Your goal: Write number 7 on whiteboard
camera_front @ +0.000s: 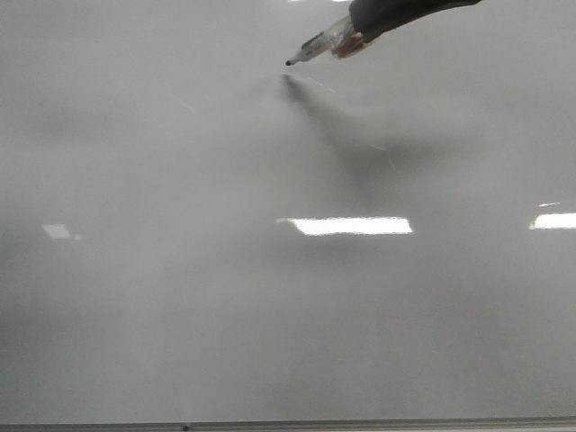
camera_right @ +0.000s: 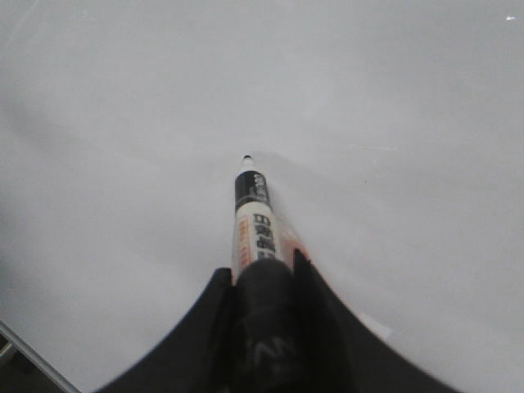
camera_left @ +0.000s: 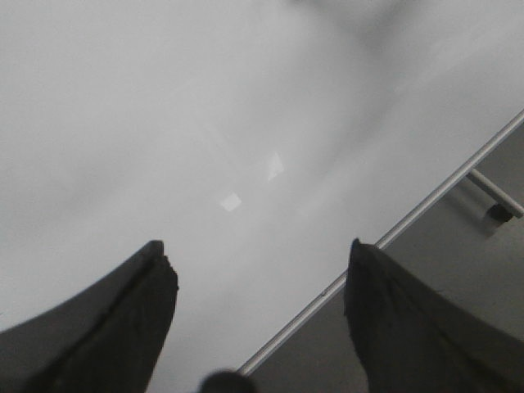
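Note:
The whiteboard point(camera_front: 180, 297) is a glossy pale grey board that fills the front view, with a thin metal frame along its near edge. No drawn number 7 shows on it. My right gripper point(camera_front: 364, 31) comes in from the top right, shut on a marker point(camera_front: 317, 46) whose black tip points left, just above the board over its shadow. In the right wrist view my gripper point(camera_right: 260, 268) clamps the marker point(camera_right: 254, 217), tip uncapped. My left gripper point(camera_left: 255, 258) is open and empty above the whiteboard's point(camera_left: 164, 123) frame edge; it does not show in the front view.
Bright rectangular light reflections point(camera_front: 353, 226) lie on the board in the middle and at the right. The board's metal frame edge point(camera_left: 426, 201) runs diagonally in the left wrist view, with a grey surface and a bracket point(camera_left: 496, 196) beyond it.

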`<state>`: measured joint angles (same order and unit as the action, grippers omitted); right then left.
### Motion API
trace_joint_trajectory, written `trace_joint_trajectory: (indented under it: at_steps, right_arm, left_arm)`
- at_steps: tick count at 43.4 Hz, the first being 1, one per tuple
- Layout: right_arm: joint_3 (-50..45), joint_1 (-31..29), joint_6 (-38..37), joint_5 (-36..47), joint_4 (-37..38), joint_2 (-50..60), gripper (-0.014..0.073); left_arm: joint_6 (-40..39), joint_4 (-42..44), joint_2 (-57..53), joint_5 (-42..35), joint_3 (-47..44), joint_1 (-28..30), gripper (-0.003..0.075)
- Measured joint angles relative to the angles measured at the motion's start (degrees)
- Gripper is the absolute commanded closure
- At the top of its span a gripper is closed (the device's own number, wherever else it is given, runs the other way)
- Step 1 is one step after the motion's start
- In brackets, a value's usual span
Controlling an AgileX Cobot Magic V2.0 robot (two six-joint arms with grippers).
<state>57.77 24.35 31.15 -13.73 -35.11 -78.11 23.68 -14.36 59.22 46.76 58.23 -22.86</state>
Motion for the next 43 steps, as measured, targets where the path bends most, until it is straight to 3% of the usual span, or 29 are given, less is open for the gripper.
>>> trace_joint_trajectory:
  at_steps: [9, 21, 32, 43]
  right_arm:
    - [0.0, -2.6, 0.1, -0.1, -0.3, -0.2, 0.0710]
    - [0.1, -10.9, 0.3, -7.8, -1.2, 1.6, 0.0710]
    - [0.1, -10.9, 1.7, -9.6, -1.0, 1.8, 0.0710]
    - [-1.7, -8.0, 2.1, -16.7, 0.2, -3.2, 0.0710]
  left_arm:
    - [0.0, 0.0, 0.0, -0.1, 0.0, 0.0, 0.0283]
    - [0.0, 0.0, 0.0, -0.1, 0.0, 0.0, 0.0283]
    - [0.0, 0.0, 0.0, -0.1, 0.0, 0.0, 0.0283]
    - [0.0, -0.1, 0.0, -1.6, 0.0, 0.0, 0.0283]
